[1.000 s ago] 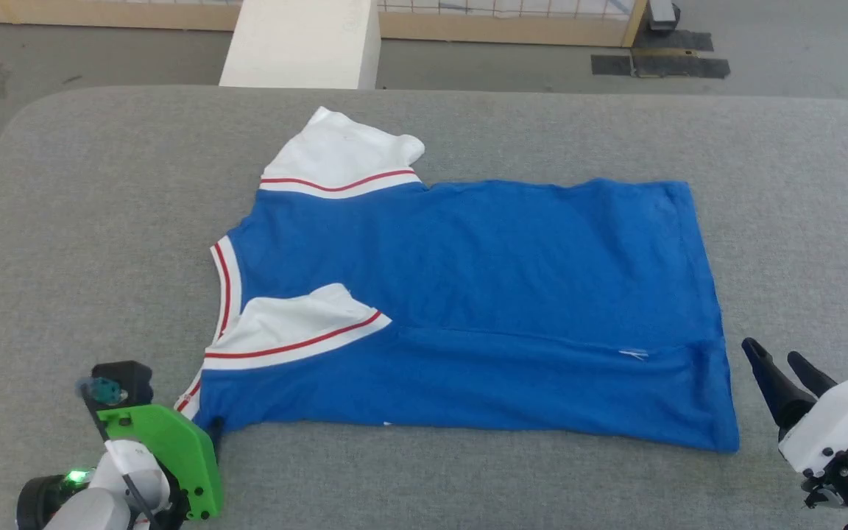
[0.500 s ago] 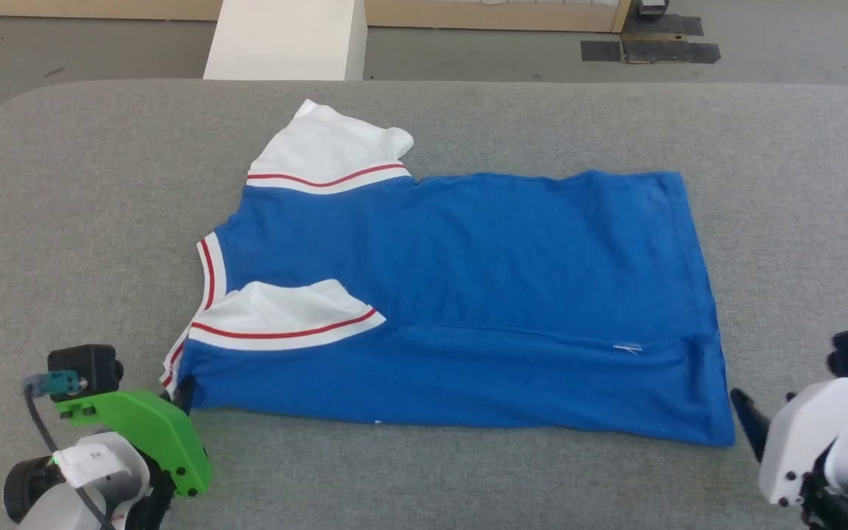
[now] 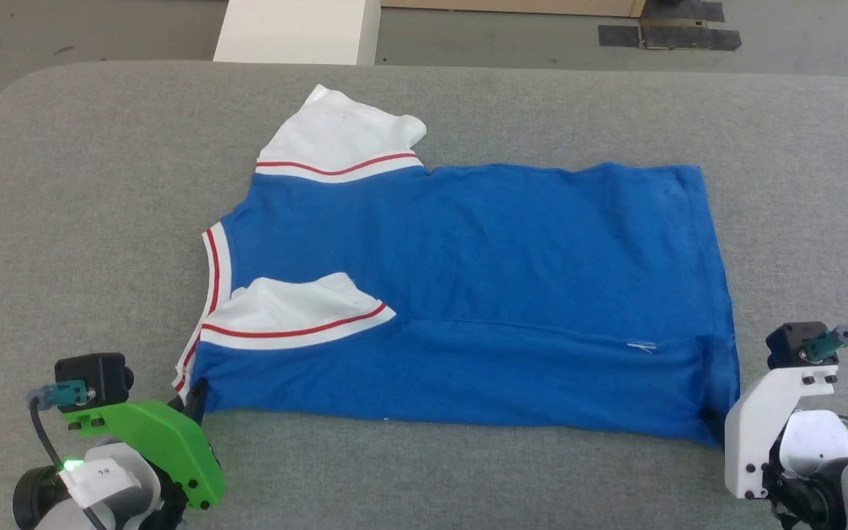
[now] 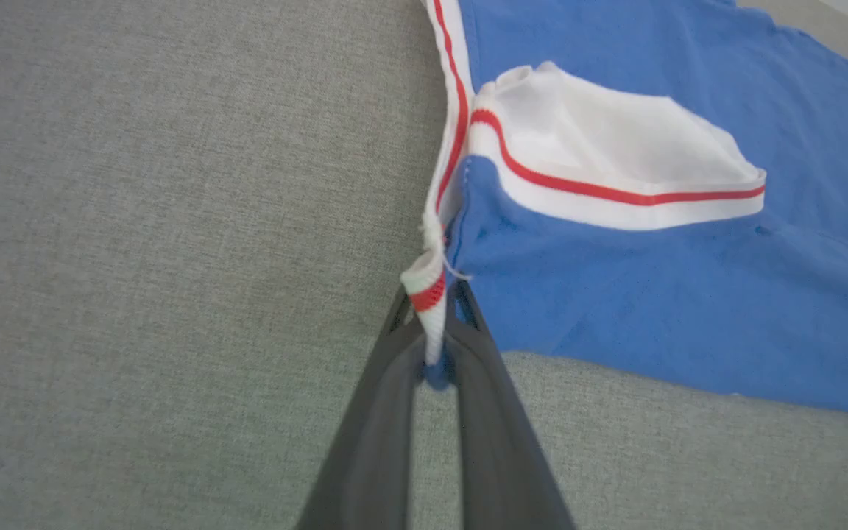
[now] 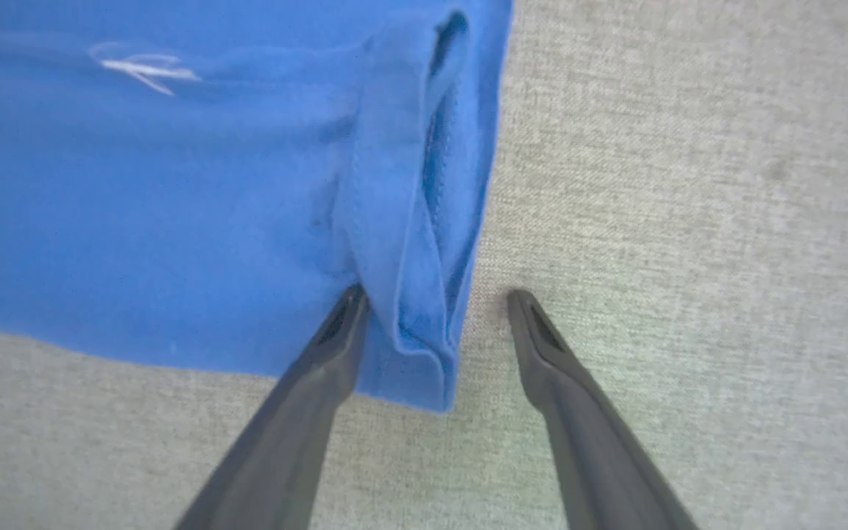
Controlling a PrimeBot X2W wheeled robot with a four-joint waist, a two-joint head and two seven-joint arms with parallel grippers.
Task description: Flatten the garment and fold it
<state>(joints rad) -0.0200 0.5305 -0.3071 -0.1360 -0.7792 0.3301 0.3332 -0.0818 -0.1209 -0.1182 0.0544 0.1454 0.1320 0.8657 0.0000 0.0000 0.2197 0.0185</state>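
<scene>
Garment [image 3: 483,294] lies flat on the grey surface [image 3: 100,184], long axis running left to right across the robot's front: neck end to its left, hem end to its right. The near long edge is doubled over onto the body, so the near sleeve [image 3: 284,313] sits on top of the blue, while the far sleeve [image 3: 339,140] sticks out past the far edge. Left hand [image 4: 435,324] is at the near neck-side corner, fingers together and clamped on the striped trim [image 4: 428,291], which stands up pinched between them. Right hand [image 5: 435,302] is at the near hem corner [image 5: 417,346], fingers apart and straddling it: one finger against the blue cloth, the other on bare surface just beside the edge, nothing gripped yet. Both hands sit on the near edge, one per end, and all the cloth lies away from them toward the far side. Likely next: right hand closes on the hem corner. The left end is secured, so the right is the one lagging. Risk: the layered hem may get pinched only in part.
</scene>
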